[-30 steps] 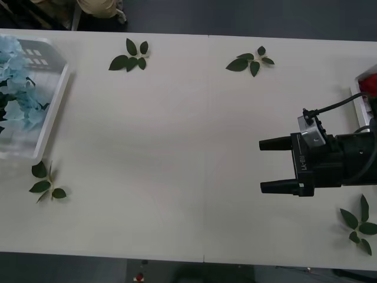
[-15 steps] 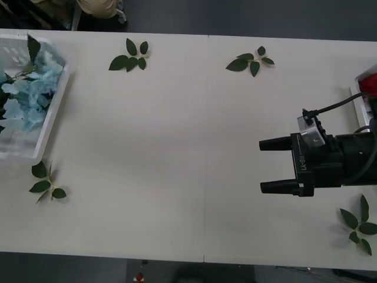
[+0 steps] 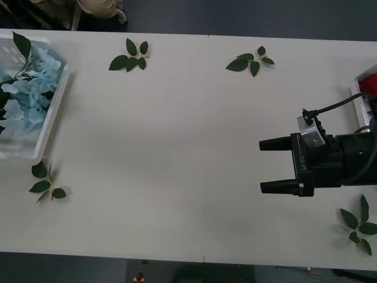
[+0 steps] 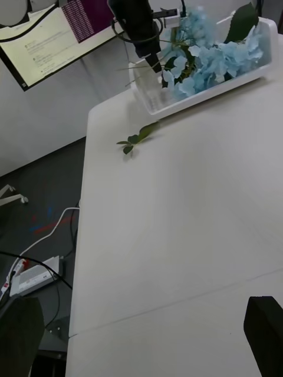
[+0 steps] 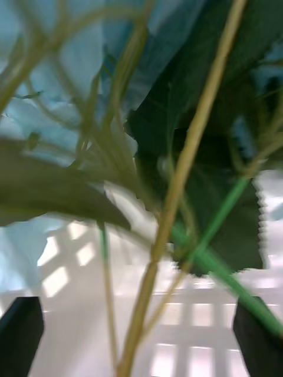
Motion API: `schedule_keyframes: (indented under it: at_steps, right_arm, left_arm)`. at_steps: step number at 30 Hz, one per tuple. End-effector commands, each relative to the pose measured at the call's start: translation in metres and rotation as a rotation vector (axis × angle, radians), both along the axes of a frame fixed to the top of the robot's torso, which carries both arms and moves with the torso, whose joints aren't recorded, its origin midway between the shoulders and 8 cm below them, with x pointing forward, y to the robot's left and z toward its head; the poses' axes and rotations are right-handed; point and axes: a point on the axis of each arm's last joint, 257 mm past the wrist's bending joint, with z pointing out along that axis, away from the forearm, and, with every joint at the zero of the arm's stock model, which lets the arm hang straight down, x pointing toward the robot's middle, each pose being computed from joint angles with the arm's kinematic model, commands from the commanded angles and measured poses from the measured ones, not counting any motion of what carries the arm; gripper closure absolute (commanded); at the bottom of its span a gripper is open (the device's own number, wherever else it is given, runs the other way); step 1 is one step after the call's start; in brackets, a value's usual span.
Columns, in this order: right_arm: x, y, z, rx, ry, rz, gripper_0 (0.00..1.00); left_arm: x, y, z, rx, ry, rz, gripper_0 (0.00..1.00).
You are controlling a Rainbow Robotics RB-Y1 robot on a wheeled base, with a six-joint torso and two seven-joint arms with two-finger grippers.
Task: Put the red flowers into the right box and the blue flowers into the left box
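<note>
Right gripper [image 3: 260, 165] hovers over the table's [image 3: 177, 147] right side, its 2 black fingers spread wide, holding nothing. Left gripper [image 5: 140, 339], fingers parted, sits among the blue flowers [image 3: 26, 94] in the left box [image 3: 50, 127], stems [image 5: 183, 171] passing between them unclamped. Red flowers [image 3: 370, 85] peek from the right box [image 3: 357, 78]. Wide bare tabletop lies between.

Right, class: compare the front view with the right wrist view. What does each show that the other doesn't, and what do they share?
Front view alone: the red flowers in the right box at the table's right edge, and four loose leaf sprigs, such as one near the far edge.

Right wrist view alone: the left claw reaching down into the blue flowers, plus a monitor.

Both: the right claw's open fingers, the blue flowers, the left box and the table.
</note>
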Motion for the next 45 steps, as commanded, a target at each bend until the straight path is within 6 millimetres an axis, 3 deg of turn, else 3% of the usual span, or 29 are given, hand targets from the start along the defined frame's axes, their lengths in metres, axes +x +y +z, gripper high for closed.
schedule_keyframes:
  at_steps: [1, 7, 13, 15, 16, 18, 19, 21, 31, 45]
  right_arm:
    - [0.002, 0.004, 0.009, 0.002, -0.06, 0.015, 0.0]
    - [0.002, 0.004, 0.009, 0.002, -0.06, 0.015, 0.0]
    - [0.002, 0.004, 0.009, 0.002, -0.06, 0.015, 0.0]
    - [0.002, 0.004, 0.009, 0.002, -0.06, 0.015, 0.0]
    - [0.002, 0.004, 0.009, 0.002, -0.06, 0.015, 0.0]
    - [0.002, 0.004, 0.009, 0.002, -0.06, 0.015, 0.0]
    - [0.002, 0.004, 0.009, 0.002, -0.06, 0.015, 0.0]
    - [0.002, 0.004, 0.009, 0.002, -0.06, 0.015, 0.0]
    - [0.002, 0.004, 0.009, 0.002, -0.06, 0.015, 0.0]
    - [0.002, 0.004, 0.009, 0.002, -0.06, 0.015, 0.0]
  left_arm:
    - [0.003, -0.006, 0.029, -0.049, -0.065, -0.092, 0.0]
    - [0.017, -0.038, 0.075, -0.023, -0.123, -0.256, 0.0]
    - [0.028, -0.079, 0.147, 0.046, -0.228, -0.399, 0.0]
    - [0.03, -0.116, 0.174, 0.018, -0.286, -0.495, 0.0]
    - [0.03, -0.124, 0.179, 0.008, -0.299, -0.516, 0.0]
    - [0.031, -0.164, 0.193, -0.075, -0.353, -0.603, 0.0]
    - [0.03, -0.173, 0.194, -0.102, -0.362, -0.621, 0.0]
    - [0.031, -0.212, 0.191, -0.252, -0.385, -0.653, 0.0]
    - [0.037, -0.305, 0.157, -0.517, -0.544, -0.744, 0.0]
    - [-0.028, -0.437, 0.111, -0.709, -0.565, -0.968, 0.0]
